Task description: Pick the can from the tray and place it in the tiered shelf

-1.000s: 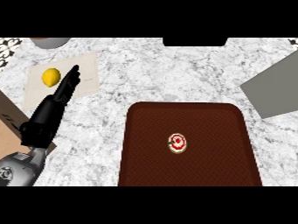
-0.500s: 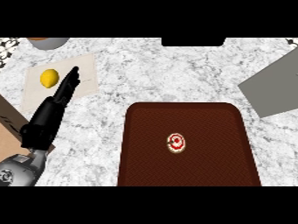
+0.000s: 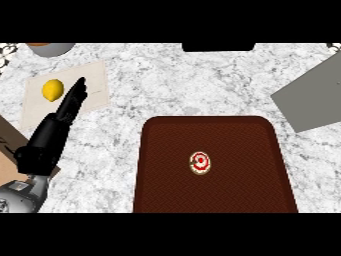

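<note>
Can (image 3: 200,163): stands upright near the middle of the tray (image 3: 165,195), seen from straight above as a small round top, red and white. Nothing touches it. It is not in the shelf.

Tray: dark brown, rounded corners, at the near middle of the tabletop (image 3: 202,85).

Shelf (image 3: 322,92): grey slab at the far right, set at an angle, cut by the picture's edge; its tiers cannot be told apart from above. Well apart from the can.

Left hand (image 3: 66,107): at the left, well apart from the tray, fingers straight and together, pointing to the far side, holding nothing. It lies over a pale mat (image 3: 99,75), fingertips just beside a lemon (image 3: 52,90); whether it touches either cannot be told.

Right hand: not in sight.

Bowl (image 3: 51,48): grey, far left, cut by the edge.

Handling note (a judgement): the can on the tray and an empty hand suit a pick to come. The shelf lies to the right, so the right hand looks the better placed for the carry. A side grasp round the body would keep the can upright; lift it clear of the tray's rim before moving it across, and set it down level on a tier.

Labels and writing: the can's top shows a red ring pattern on white. No letters or brand can be read anywhere.
</note>
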You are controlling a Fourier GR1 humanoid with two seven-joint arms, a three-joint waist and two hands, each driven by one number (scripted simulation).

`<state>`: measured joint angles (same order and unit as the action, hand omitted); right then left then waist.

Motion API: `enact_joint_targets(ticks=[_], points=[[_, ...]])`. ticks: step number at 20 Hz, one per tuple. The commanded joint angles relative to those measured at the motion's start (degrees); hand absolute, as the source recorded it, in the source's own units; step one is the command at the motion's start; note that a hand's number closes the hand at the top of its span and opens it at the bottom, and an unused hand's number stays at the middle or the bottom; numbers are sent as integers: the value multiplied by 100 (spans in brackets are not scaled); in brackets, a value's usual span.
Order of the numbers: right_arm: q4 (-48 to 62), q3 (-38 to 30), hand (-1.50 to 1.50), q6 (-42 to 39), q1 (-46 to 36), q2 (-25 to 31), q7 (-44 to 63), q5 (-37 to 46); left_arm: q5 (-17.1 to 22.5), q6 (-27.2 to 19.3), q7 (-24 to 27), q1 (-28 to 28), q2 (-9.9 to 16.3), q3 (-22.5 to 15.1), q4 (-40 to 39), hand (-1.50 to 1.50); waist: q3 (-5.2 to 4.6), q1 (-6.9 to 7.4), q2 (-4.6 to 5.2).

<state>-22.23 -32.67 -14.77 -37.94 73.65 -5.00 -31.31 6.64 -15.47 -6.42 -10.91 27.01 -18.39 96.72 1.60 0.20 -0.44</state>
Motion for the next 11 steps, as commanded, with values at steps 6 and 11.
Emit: enact_joint_targets(ticks=[6,11], points=[[819,-75,-150,-1107,1051,479,-662,220,324,-48,119,299,-295,132,-290,0,-98,-104,177],[1066,-175,-150,-1786,1353,525,-854,155,191,-129,101,466,-371,-81,-271,0,-81,-191,187]])
